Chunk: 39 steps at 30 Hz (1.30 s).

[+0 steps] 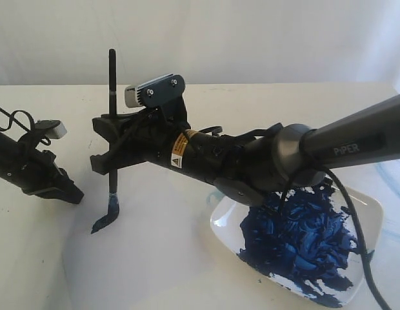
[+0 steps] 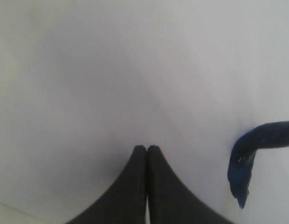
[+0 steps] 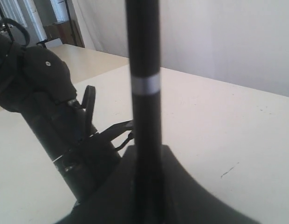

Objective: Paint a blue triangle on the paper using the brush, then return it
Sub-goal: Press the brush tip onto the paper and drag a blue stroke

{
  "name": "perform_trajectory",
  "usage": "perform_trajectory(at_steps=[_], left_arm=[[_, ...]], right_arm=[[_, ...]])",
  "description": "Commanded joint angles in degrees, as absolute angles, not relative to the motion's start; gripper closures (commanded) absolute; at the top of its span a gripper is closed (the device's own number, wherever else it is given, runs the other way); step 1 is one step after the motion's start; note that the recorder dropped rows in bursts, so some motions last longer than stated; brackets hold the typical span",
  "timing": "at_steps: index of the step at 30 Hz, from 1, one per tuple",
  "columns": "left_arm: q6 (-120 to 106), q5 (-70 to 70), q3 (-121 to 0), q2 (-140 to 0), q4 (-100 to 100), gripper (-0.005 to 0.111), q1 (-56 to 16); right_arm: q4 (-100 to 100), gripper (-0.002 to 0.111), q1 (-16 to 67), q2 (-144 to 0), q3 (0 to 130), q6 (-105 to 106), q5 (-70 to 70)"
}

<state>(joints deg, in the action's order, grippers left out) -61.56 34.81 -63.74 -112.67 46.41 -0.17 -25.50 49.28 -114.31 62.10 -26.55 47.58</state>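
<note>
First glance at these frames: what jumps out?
The white dish heaped with dark blue paint, at the lower right of the exterior view, grabs the eye first. Next comes the right pincer, stretched across the middle and shut on the brush, which stands upright with its blue tip bent onto the paper. The left pincer sits shut at the far left.

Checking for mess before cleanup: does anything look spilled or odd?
Thick dark-blue paint smothers most of the white dish, reaching its rim. The thin black brush has its blue-loaded tip bent sideways against the pale paper.
</note>
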Motion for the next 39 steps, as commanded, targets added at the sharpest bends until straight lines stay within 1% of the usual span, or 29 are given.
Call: perform_trajectory(at_steps=[1, 17, 29, 39], left_arm=[[-61.41, 36.15, -63.42, -112.79, 46.11, 0.107, -0.29], [-61.41, 36.15, -63.42, -112.79, 46.11, 0.107, -0.29], [-61.41, 36.15, -63.42, -112.79, 46.11, 0.107, -0.29], [-61.41, 36.26, -63.42, -112.79, 46.11, 0.107, -0.29]], right_arm=[[-25.22, 0.108, 47.58, -113.22, 62.22, -25.72, 46.01], [-25.22, 0.108, 44.21, -111.85, 62.22, -25.52, 40.28], [-25.32, 0.108, 43.82, -110.83, 62.22, -23.28, 40.39], [-26.31, 0.108, 44.06, -105.85, 62.22, -24.58, 41.68]])
